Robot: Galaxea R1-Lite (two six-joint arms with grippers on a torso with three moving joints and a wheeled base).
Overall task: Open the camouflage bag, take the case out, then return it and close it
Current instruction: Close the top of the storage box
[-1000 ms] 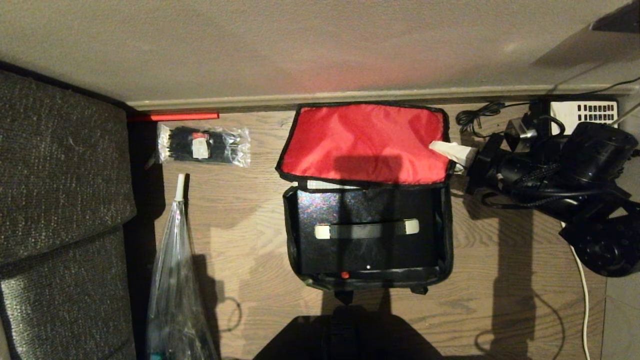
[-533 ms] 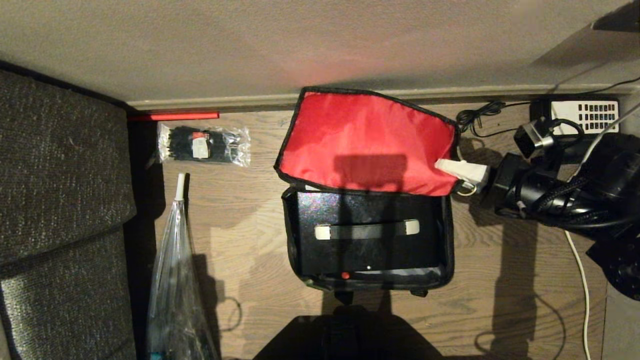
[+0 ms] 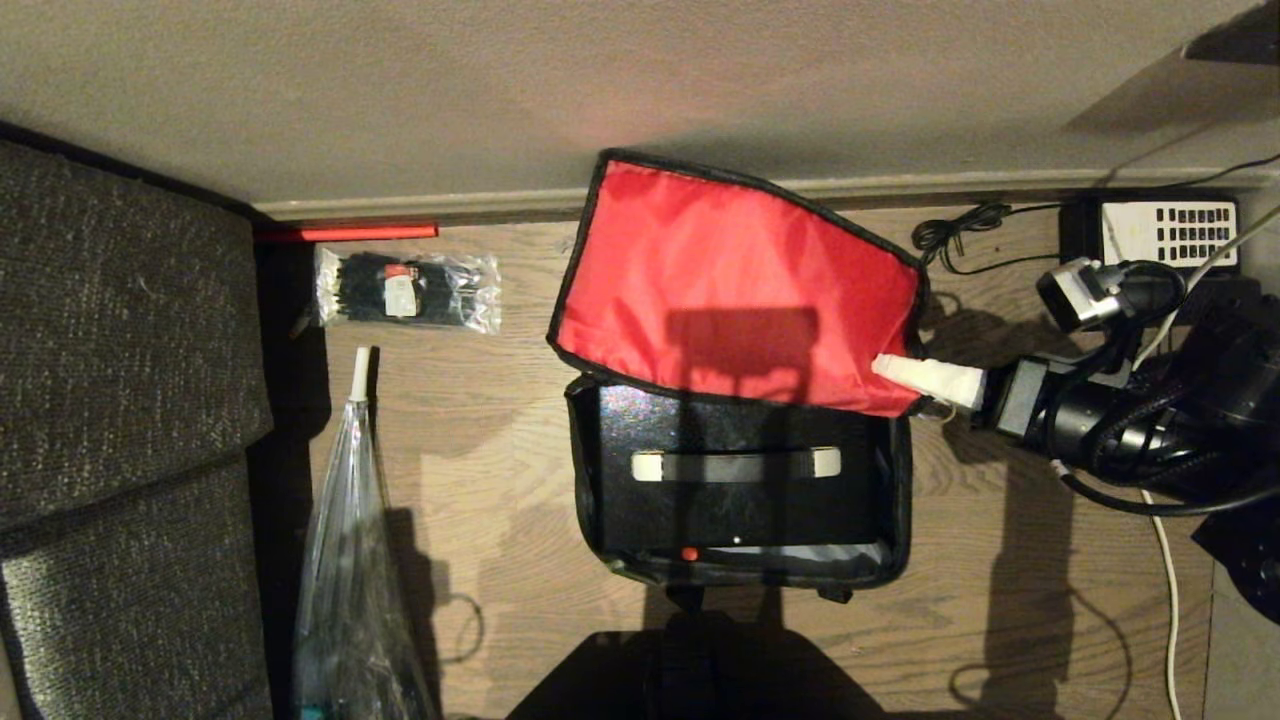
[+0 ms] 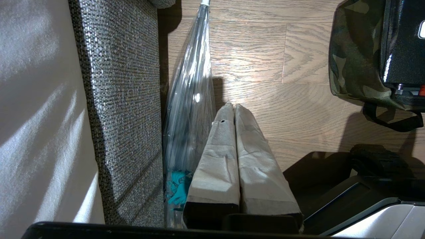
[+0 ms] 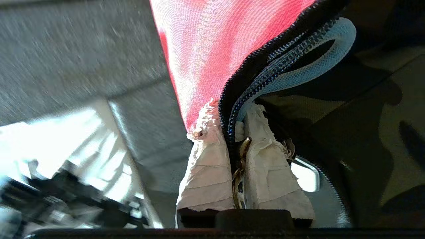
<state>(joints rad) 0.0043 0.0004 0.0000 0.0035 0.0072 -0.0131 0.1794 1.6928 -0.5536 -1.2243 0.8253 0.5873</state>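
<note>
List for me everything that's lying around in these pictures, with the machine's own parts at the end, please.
bag: one, camouflage outside, red lid lining, open on the wood floor by the wall.
case: one, black, lying inside the bag.
packet of ties: one, clear with black contents, on the floor left of the bag.
folded umbrella: one, clear, beside the sofa.
sofa: one, grey, at far left.
desk phone: one, black and white, by the wall at right.
right gripper: pale taped fingers shut on the bag's lid edge.
left gripper: shut, holding nothing, above the floor near the umbrella.
</note>
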